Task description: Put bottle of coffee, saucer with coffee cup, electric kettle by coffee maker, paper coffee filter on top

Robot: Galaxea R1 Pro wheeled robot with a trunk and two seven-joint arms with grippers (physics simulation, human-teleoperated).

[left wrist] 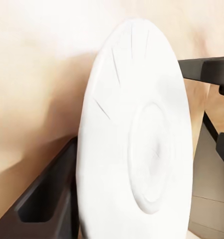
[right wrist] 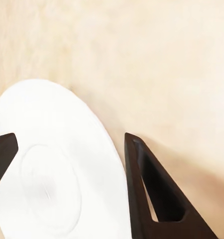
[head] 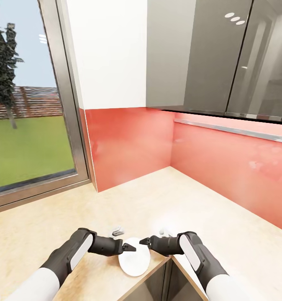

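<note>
Looking down, you have the beige countertop (head: pixel 191 209) running back into a corner under the red backsplash (head: pixel 132 142), with grey wall cabinets (head: pixel 224 54) above and a tall window (head: pixel 28 104) off to your left showing grass and a tree. At the near edge of the countertop, where it steps around a dark recess, your two arms come in from either side and meet over the white saucer (head: pixel 134 257). That saucer is held up above the countertop near its front edge. Your left gripper (head: pixel 130 247) reaches the saucer's left rim; in the left wrist view the saucer (left wrist: pixel 142 139) stands between the spread dark fingers (left wrist: pixel 47 199), whether they press the rim you cannot tell. Your right gripper (head: pixel 144 241) is at the saucer's far right side, and in the right wrist view its fingers (right wrist: pixel 152 194) grip the saucer's rim, one of them hidden behind the saucer.
</note>
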